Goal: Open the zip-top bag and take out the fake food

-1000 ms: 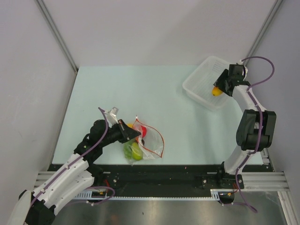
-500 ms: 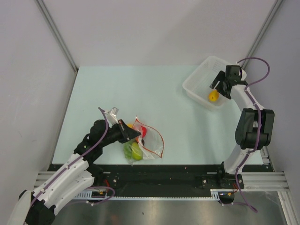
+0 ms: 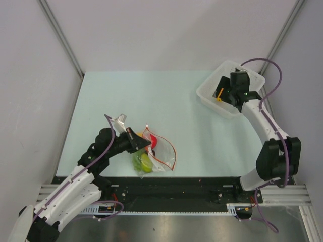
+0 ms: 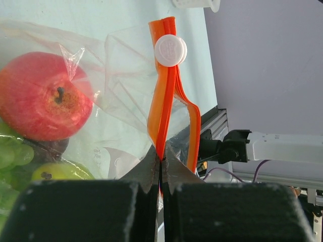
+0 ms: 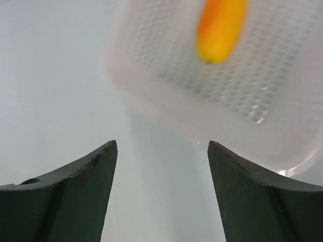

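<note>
Right claw [image 5: 161,146] released orange fruit [image 5: 220,30] into basket [image 3: 206,98], 2 o'clock, now spread | left claw [image 4: 160,162] pinches zip-top bag [image 4: 126,75] | next: fetch apple [image 4: 43,98]

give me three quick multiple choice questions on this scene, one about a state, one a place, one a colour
1. The left gripper is
A) open above the table
B) shut on the orange strip of the zip-top bag
C) shut on a grape

2. The orange-yellow fruit lies
A) inside the bag
B) on the bare table
C) in the white basket

3. The apple in the bag is
A) red
B) blue
C) purple

Answers:
1 B, the left wrist view shows the fingers pressed together on the strip.
2 C, the right wrist view shows it on the basket's mesh floor.
3 A, it shows red through the clear plastic.
</note>
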`<state>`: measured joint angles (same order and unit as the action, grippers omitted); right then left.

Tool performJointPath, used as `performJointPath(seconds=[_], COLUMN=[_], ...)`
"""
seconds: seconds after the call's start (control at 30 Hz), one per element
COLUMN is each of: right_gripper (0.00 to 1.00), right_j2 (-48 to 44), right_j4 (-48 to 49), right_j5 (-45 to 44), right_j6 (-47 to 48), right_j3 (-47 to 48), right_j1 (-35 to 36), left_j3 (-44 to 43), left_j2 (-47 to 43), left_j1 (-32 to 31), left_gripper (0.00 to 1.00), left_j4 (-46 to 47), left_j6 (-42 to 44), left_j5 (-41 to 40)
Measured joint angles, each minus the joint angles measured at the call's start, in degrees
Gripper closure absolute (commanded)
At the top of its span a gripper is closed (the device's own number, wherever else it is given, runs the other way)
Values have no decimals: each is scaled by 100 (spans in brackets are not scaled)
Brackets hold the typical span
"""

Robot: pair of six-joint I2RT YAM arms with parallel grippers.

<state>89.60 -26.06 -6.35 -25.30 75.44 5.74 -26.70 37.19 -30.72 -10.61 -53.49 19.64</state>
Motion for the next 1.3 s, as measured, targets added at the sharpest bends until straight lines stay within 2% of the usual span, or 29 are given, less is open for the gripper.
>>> performJointPath(seconds=[0.2,0.33,0.4,0.5,0.53,0.63,0.8,0.97,1.13,1.3], right_gripper=[39,55,60,71,78,84,89,94,95,95], right_j2=[-1141,-1805,-2083,-2371,-2430,-2522,-2297,-1526,-909,-673], right_j4=[199,341,461,557,612,787,1167,1526,1635,1672], right_j5=[433,804,933,1032,1038,1012,1023,1082,960,645], right_j6=[55,42,20,-22,-42,-94,-238,-479,-822,-1147], right_j3=[-791,-1480,-1731,-1873,-1873,-1873,-1886,-1884,-1862,-1816], right_j1=[1248,2094,2612,3436,3705,4280,4750,5016,5187,5233], left_j3=[-70,-142,-162,-179,-188,-216,-317,-498,-516,-516], left_j2=[9,28,44,79,92,133,144,136,61,55], left_j1=[0,-2,0,0,0,0,0,0,0,0], left_gripper=[100,100,100,100,100,100,100,100,100,100], left_j4=[-33,-35,-37,-39,-42,-50,-83,-168,-223,-219], left_j6=[2,4,4,7,7,7,13,46,46,39], left_j5=[2,2,4,4,4,7,4,9,46,59])
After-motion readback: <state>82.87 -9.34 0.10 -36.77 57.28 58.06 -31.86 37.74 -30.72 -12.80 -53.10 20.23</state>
